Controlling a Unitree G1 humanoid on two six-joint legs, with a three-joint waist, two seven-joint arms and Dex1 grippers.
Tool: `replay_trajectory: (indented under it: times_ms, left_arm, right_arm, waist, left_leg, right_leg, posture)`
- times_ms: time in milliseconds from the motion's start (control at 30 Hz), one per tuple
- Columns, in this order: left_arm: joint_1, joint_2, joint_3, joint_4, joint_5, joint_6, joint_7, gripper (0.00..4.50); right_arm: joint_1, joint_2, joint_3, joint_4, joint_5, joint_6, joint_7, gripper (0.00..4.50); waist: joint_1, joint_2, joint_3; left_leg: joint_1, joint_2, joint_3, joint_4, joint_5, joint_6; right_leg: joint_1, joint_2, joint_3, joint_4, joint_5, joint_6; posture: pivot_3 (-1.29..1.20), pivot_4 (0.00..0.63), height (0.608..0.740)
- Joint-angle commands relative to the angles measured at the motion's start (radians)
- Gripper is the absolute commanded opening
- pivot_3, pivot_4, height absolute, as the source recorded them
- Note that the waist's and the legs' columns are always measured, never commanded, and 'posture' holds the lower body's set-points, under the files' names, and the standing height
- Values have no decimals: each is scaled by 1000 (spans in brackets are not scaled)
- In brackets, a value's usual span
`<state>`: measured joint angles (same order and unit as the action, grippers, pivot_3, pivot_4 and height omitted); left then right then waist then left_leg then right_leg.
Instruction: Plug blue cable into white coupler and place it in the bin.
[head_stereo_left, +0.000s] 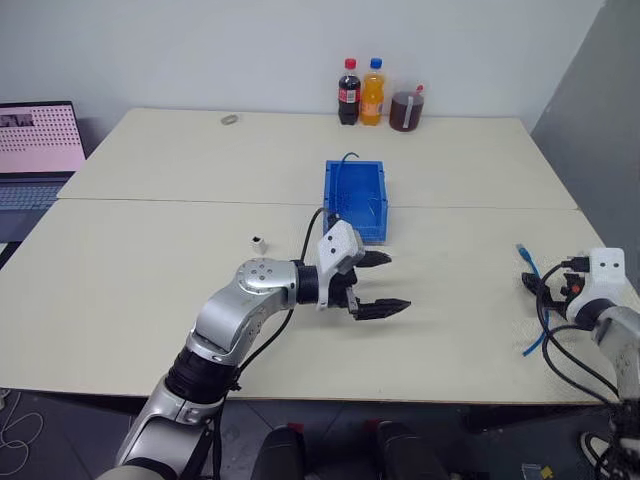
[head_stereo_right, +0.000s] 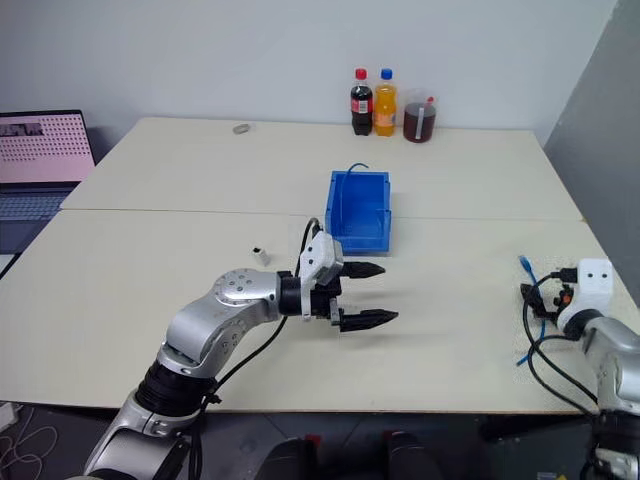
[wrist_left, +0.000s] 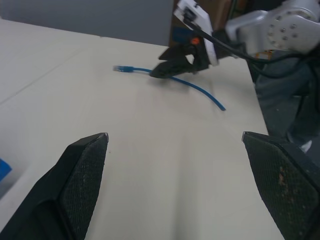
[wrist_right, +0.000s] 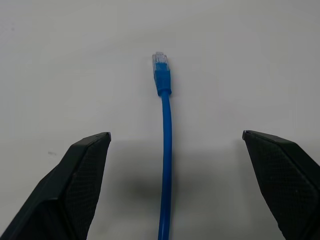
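**Both grippers spread wide, nothing yet in hand**

Left gripper (head_stereo_left: 378, 284) is hovering over bare tabletop just in front of the bin (head_stereo_left: 357, 199), its two black fingers standing wide apart and holding nothing; it is pointing across the table toward the robot's right, which is why the left wrist view is looking straight at the other arm and the cable. Going rightward from the far left, with the bin as landmark: a laptop (head_stereo_left: 38, 150) is sitting well to the bin's left at the table edge. The white coupler (head_stereo_left: 258, 243) is standing alone on the table (head_stereo_left: 150, 290), to the left of the bin's front corner and apart from the left arm, so the coupler is not being grasped. The bin itself is lying open near the table's middle, and a thin dark cable is arching over its far rim. Behind it, three drinks (head_stereo_left: 378, 95) are standing against the wall.

Well to the right of the bin, the blue cable (wrist_right: 165, 165) is lying flat near the table's right edge, plug end pointing away from the robot. Right gripper (wrist_right: 176, 145) is straddling it with fingers fully parted, cable centred between them, seemingly lining up for a grasp behind the plug.
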<state>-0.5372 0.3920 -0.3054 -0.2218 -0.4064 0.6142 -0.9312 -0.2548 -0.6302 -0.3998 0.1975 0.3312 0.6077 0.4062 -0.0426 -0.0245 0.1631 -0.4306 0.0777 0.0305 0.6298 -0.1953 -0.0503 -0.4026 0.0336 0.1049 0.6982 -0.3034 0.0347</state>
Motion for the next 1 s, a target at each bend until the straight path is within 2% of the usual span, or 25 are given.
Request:
replay_trajectory:
  times_ms: [33, 233, 467, 567, 767, 867, 1000]
  left_arm:
    - [-24, 5, -6, -11, -1, -13, -25, 4500]
    - [-22, 4, 13, -16, -22, -12, -38, 4500]
    - [-12, 29, -4, -20, -17, -41, -89, 4500]
    - [-9, 40, -3, -17, -16, -59, -117, 4500]
    - [15, 70, 1, -14, 3, -109, -147, 4500]
    - [69, 140, 6, -32, 12, -133, -190, 4500]
    - [239, 300, 59, -53, -5, -156, -271, 4500]
  right_arm:
    - [-58, -48, 19, 111, -23, -42, 47, 4122]
    - [-68, -83, 58, 167, -47, -85, 118, 2690]
    - [-68, -98, 73, 182, -49, -112, 168, 634]
    - [-76, -117, 82, 197, -58, -135, 198, 56]
    - [-83, -186, 131, 160, -60, -176, 330, 56]
    - [-65, -245, 178, 43, -50, -197, 461, 56]
    - [-65, -286, 304, -235, -24, -193, 620, 56]
  waist:
    - [1, 0, 0]
    - [6, 0, 0]
    - [8, 0, 0]
    - [8, 0, 0]
    - [8, 1, 0]
    - [0, 5, 1]
    - [-17, 6, 0]
  left_leg:
    - [0, 0, 0, 0, 0, 0]
    - [0, 0, 0, 0, 0, 0]
    - [0, 0, 0, 0, 0, 0]
    - [0, 0, 0, 0, 0, 0]
    - [0, 0, 0, 0, 0, 0]
    - [0, 0, 0, 0, 0, 0]
    - [0, 0, -1, 0, 0, 0]
  right_leg:
    - [0, 0, 0, 0, 0, 0]
    - [0, 0, 0, -1, 0, -1]
    - [0, 0, 0, 0, 0, 0]
    - [0, 0, 0, 0, 0, 0]
    - [0, 0, 0, -1, 0, 0]
    - [0, 0, 0, 0, 0, 0]
    - [0, 0, 0, 0, 0, 0]
  posture:
    - [0, 150, 740]
    - [0, 150, 740]
    - [0, 150, 740]
    - [0, 150, 740]
    - [0, 150, 740]
    - [0, 150, 740]
    - [0, 150, 740]
